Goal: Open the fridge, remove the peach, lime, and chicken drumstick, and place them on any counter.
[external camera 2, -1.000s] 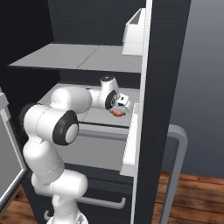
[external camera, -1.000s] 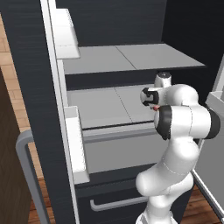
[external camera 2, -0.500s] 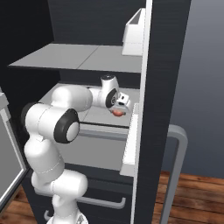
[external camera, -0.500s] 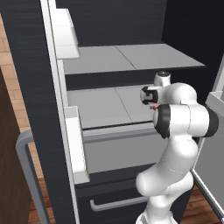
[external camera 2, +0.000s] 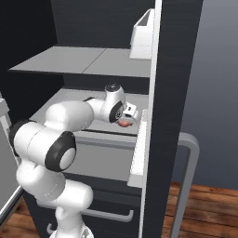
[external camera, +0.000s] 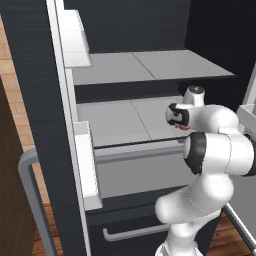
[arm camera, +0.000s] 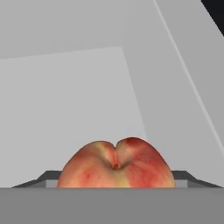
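- The fridge [external camera: 45, 100] stands with its doors swung open, pale grey shelves [external camera: 150, 67] bare across the upper level
- The white arm [external camera 2: 69, 118] reaches in over the middle shelf [external camera: 120, 120], with the gripper [external camera 2: 125, 119] near the shelf's right front corner as seen from the right base view
- The peach [arm camera: 116, 164] sits right at the gripper, an orange-red ball with its stem dimple facing the hand camera, the grey shelf behind it
- In the right base view the peach [external camera 2: 124, 123] shows as a small red patch under the hand, just beside the door's inner edge
- The jaws stand wide, one on each side of the peach; whether they press on the fruit cannot be told
- A lower drawer with a grey bar handle [external camera: 135, 232] sits shut below the arm
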Robot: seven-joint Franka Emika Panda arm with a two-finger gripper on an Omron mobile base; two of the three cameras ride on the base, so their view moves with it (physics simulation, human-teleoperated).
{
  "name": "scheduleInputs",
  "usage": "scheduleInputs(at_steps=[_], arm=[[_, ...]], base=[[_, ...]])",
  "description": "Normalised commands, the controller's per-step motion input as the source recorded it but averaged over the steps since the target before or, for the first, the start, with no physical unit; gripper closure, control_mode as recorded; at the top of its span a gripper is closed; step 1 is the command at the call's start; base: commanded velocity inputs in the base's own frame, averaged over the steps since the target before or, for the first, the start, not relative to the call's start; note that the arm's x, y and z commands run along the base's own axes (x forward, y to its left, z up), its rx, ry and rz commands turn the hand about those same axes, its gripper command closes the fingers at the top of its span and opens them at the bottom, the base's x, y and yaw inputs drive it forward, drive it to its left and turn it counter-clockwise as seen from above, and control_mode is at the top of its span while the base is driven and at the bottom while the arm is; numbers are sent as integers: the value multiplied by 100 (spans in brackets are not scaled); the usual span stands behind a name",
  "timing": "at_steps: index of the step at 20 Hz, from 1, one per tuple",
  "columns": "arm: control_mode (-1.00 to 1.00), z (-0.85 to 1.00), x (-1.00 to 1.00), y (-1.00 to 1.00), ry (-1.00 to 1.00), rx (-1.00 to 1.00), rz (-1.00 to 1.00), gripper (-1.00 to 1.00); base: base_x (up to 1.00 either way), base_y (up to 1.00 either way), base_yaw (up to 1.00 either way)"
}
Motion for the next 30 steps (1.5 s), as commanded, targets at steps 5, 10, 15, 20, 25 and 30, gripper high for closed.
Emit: scheduleInputs(at_steps=[5, 10, 15, 20, 25, 30], arm=[[-100, 46, -100, 0, -24, 0, 9, 100], [-100, 95, -95, 7, -22, -3, 9, 100], [-100, 83, -100, 17, -9, -9, 9, 100], [-100, 98, -85, 17, -6, -7, 6, 100], [-100, 92, -79, 40, 4, -8, 6, 100], [-100, 67, -77, 42, 16, -11, 6, 100]], base=[[0, 0, 0], [0, 0, 0], [0, 0, 0], [0, 0, 0], [0, 0, 0], [0, 0, 0]])
